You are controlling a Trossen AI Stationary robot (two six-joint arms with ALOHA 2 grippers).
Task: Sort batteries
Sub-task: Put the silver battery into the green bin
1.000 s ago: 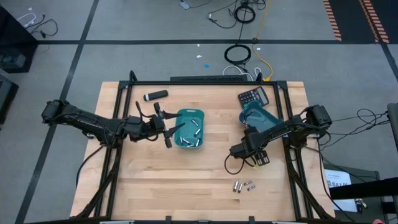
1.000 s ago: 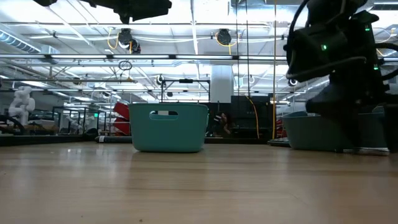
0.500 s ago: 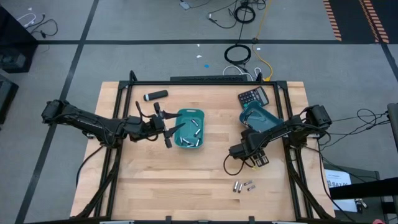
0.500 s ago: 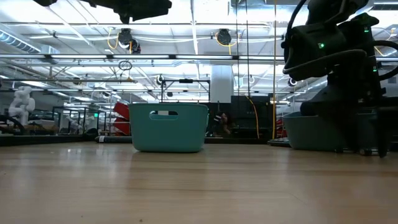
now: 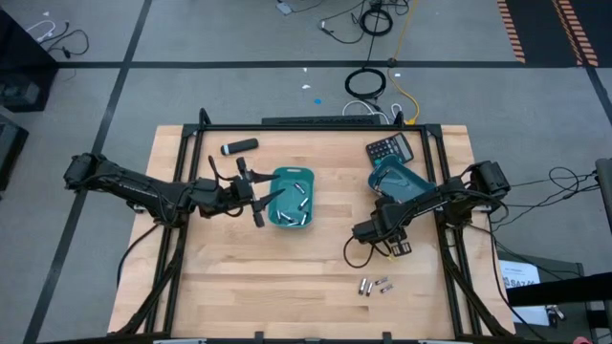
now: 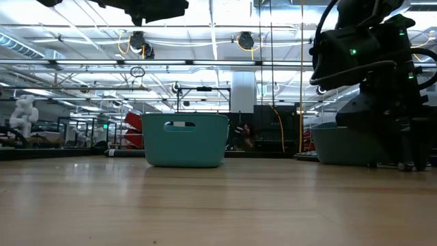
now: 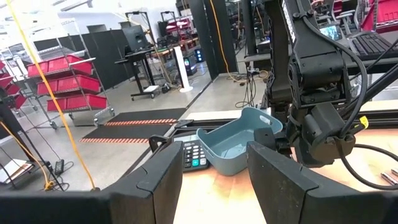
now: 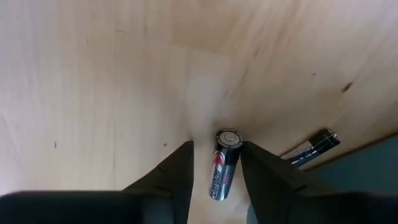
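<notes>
1. While the left pincer [image 5: 260, 203] waits spread by the middle bin [image 5: 292, 199], the right pincer [image 8: 214, 171] straddles a battery [image 8: 224, 165] on the tabletop [image 5: 287, 277], fingers not yet clenched.
2. Pick-up step, seemingly.
3. Next: clamp, lift, carry to a bin.

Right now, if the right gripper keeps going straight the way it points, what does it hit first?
Likely the dark cylindrical battery lying between its fingers, then the light wooden table directly beneath it.
</notes>
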